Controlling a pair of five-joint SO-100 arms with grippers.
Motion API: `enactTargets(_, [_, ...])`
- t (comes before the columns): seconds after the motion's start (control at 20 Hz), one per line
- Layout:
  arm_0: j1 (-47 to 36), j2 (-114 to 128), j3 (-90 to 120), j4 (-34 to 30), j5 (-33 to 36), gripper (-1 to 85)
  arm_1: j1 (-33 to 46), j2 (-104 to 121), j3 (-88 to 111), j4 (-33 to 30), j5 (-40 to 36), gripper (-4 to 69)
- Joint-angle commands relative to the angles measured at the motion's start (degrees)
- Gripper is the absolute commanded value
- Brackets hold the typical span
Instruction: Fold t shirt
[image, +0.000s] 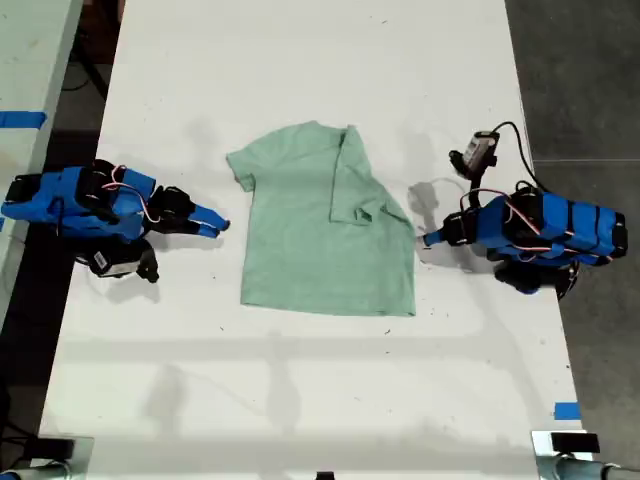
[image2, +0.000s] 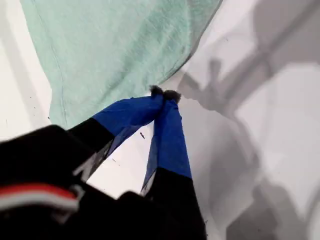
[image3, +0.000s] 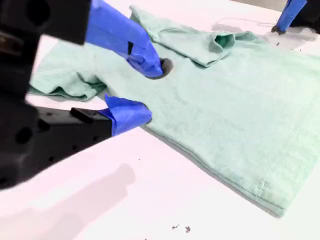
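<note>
Mint knit t shirt (image: 320, 235), one sleeve folded

plain mint-green t shirt (image: 325, 235), white table (image: 300, 70), blue grippers

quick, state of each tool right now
First tool: closed, empty, at the t-shirt's edge.
Second tool: open, holding nothing, over the shirt.
</note>
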Motion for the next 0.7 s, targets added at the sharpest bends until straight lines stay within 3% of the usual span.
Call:
enactTargets(0.0, [-5.4,0.1,2.5,0.3,-0.5,11.3,0.1,0.6,3.1,-0.4,-0.1,-1.3])
enactTargets(0.15, [-17.3,0.1,2.5,0.3,-0.3,4.8,-0.4,0.6,3.1,-0.5,0.4,-1.3])
enactTargets(0.25, [-16.1,0.1,2.5,0.3,-0.1,16.7,-0.3,0.6,3.1,-0.5,0.4,-1.3])
enactTargets(0.3, [-16.3,-0.1,2.5,0.3,0.3,17.4,-0.2,0.6,3.1,-0.5,0.2,-1.3])
enactTargets(0.45, [-23.2,0.2,2.5,0.3,10.5,15.9,-0.2,0.6,3.1,-0.5,-0.4,-1.3])
enactTargets(0.65, [-22.7,0.2,2.5,0.3,10.5,15.9,-0.2,0.6,3.1,-0.5,-0.6,-1.5])
